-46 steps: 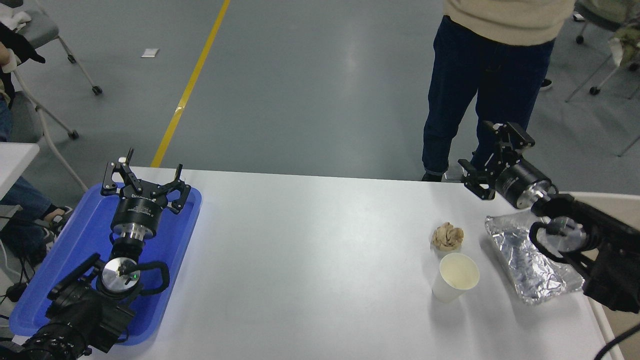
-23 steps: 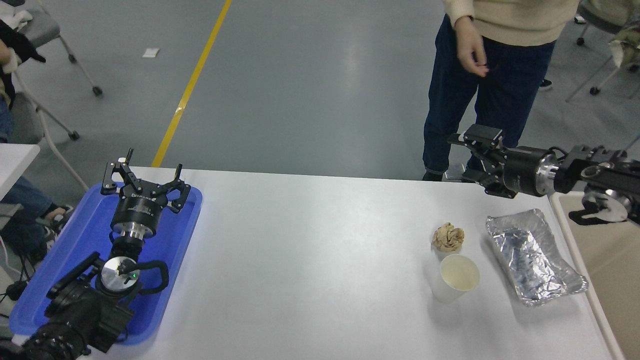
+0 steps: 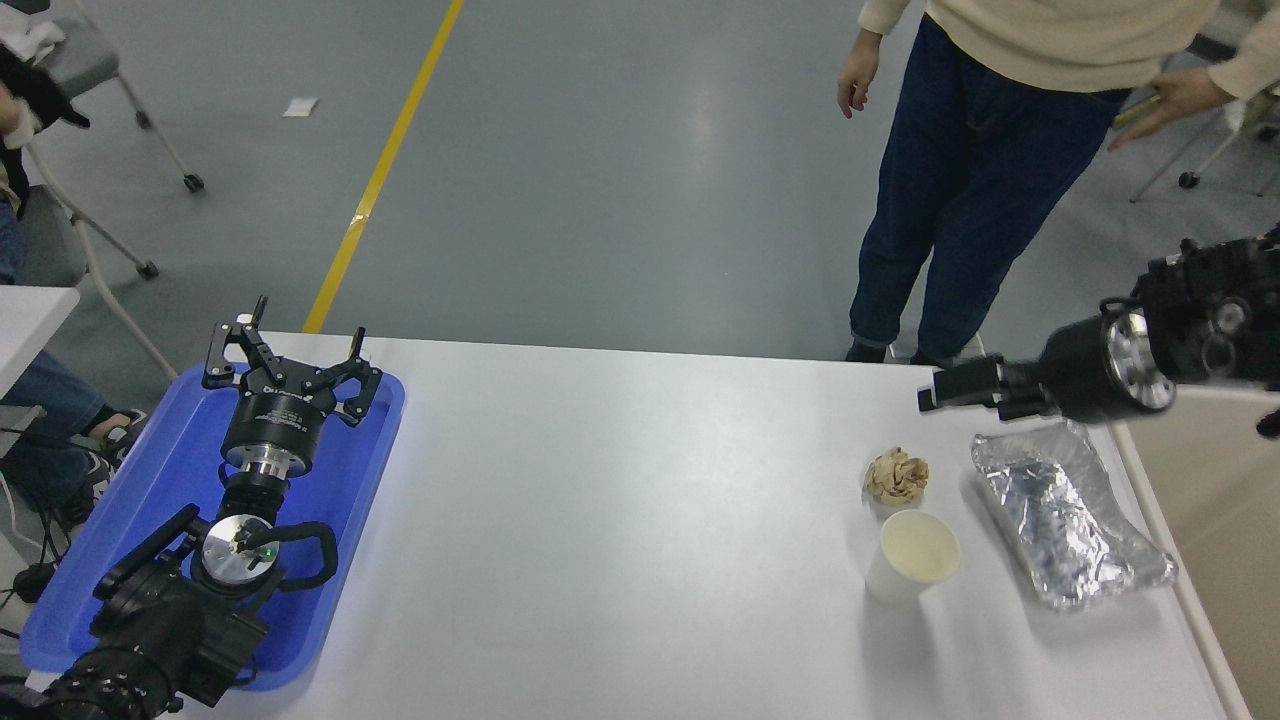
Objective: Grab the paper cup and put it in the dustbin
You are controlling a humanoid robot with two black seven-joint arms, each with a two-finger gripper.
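The white paper cup (image 3: 912, 556) stands upright on the white table, front right, with its cream inside showing. The beige dustbin (image 3: 1215, 510) stands just off the table's right edge. My right gripper (image 3: 945, 390) comes in from the right edge and points left, above the table's far right part. It is beyond the cup and well apart from it. It is seen edge-on, looks open and holds nothing. My left gripper (image 3: 297, 345) is parked open over the blue tray (image 3: 150, 500) at the lower left.
A crumpled brown paper ball (image 3: 897, 475) lies just behind the cup. A crinkled silver foil tray (image 3: 1065, 515) lies to the cup's right, between the cup and the dustbin. A person (image 3: 960, 200) stands at the table's far right side.
My right arm has pulled back to the right and turned its gripper, which now sits at about the same height over the table's far right, pointing left. The person has shifted and spread both hands.
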